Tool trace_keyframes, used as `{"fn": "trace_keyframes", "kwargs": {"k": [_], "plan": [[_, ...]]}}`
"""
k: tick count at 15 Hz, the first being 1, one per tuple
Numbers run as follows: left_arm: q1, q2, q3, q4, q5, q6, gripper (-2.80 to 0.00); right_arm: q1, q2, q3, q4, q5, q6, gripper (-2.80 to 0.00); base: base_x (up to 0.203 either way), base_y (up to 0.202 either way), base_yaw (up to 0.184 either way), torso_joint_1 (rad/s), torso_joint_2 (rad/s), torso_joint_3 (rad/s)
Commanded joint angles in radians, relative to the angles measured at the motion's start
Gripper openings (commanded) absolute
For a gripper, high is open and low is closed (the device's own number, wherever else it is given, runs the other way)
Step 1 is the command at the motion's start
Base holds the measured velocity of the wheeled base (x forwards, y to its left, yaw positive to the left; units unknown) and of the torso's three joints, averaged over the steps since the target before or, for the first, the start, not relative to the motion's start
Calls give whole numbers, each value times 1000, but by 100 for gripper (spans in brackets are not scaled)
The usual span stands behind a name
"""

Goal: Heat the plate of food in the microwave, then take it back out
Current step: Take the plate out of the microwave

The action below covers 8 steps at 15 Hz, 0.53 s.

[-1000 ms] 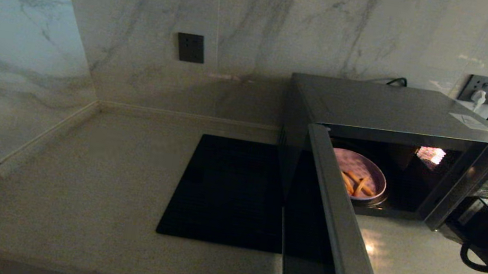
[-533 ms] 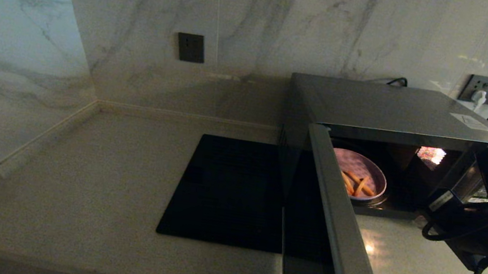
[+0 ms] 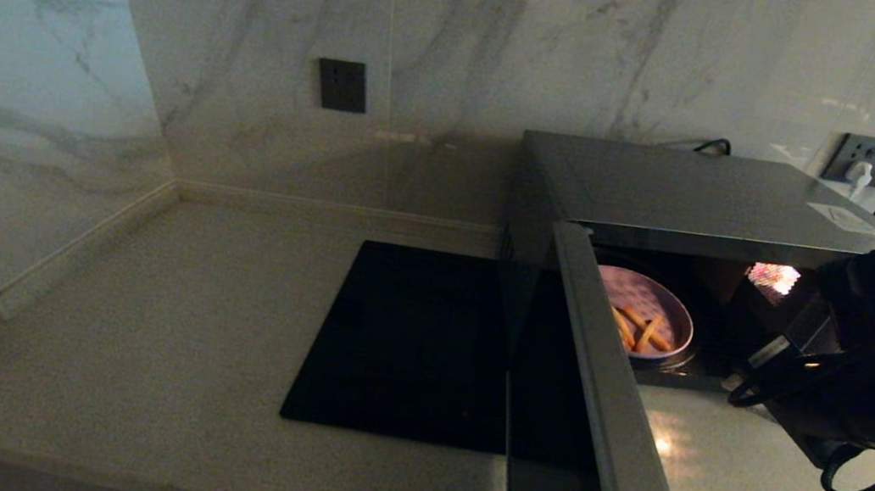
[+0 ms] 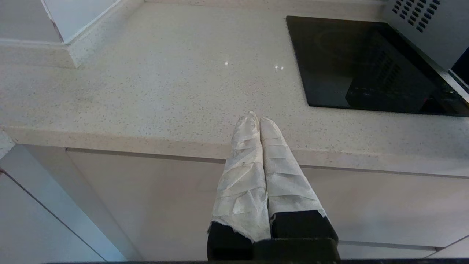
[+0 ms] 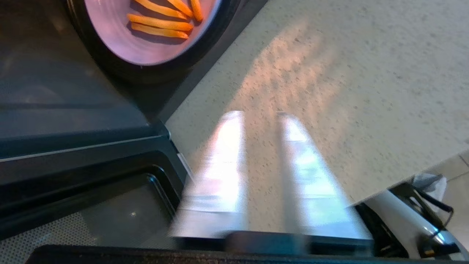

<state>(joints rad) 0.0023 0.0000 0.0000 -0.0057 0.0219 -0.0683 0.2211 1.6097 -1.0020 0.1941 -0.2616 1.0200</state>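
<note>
With its fingers slightly parted and empty, the right gripper (image 5: 260, 113) needed to approach low and straight toward the plate (image 5: 146, 40) ahead of it inside the microwave (image 3: 718, 199).

Kitchen: marble-tiled wall (image 3: 518, 34), stone countertop (image 3: 161, 326), microwave (image 3: 693, 192), cooktop (image 3: 406, 344)

- The microwave (image 3: 702, 193) has a brushed metal shell, dull satin on top.
- The plate of food (image 3: 655, 310) looks smooth and glazed.
- The countertop (image 4: 154, 80) is speckled stone, polished.
- The black slab (image 3: 411, 344) at its 3 o'clock is glossy.
- The left gripper (image 4: 259, 119) has fingers wrapped in white crinkled cloth.
</note>
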Motion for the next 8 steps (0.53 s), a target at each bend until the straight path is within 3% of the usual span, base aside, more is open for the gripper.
{"fn": "trace_keyframes", "kwargs": {"k": [1,8], "plan": [[-1,0,0,-2,1,-1,-280,-1,32,-14,-33,-1,-2,0,0,0,0,0,0,0],[0,0,0,-1,1,-1,-280,-37,178,-144,-20,-16,26,0,0,0,0,0,0,0]]}}
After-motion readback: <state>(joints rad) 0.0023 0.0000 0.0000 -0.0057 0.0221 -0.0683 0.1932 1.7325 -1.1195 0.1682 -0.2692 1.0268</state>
